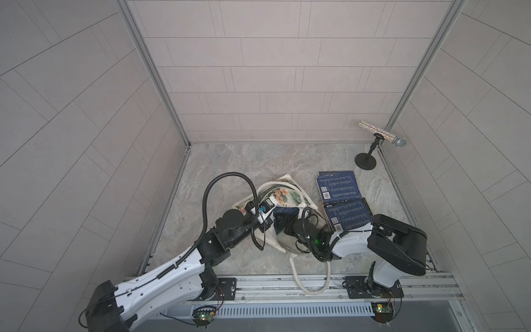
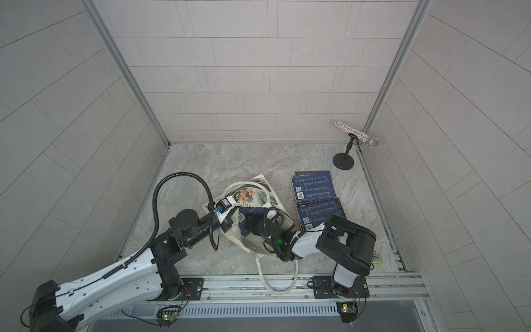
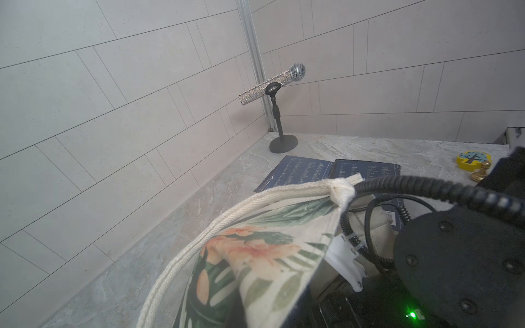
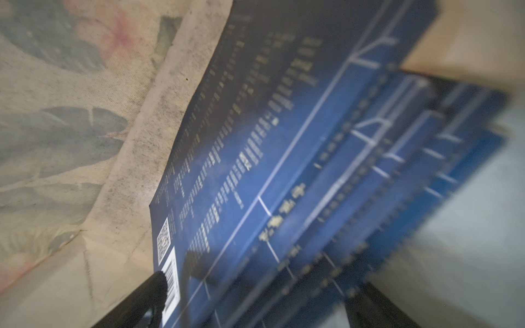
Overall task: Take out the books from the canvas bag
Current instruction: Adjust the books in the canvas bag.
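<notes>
- The cream canvas tote bag with green leaf and orange flower print appears pinched at its mouth by the closed left gripper; the mouth should be held high.
- Thin navy books with white text lie stacked inside; more navy books lie on the grey marbled tabletop.
- The right gripper, fingers spread astride the stack, should be closed on one book only.

left gripper: jaws hidden under bag cloth | books ahead of right gripper: blurred, print unreadable | its fingers: cut off by frame edge | both top views: tips hidden inside bag
</notes>
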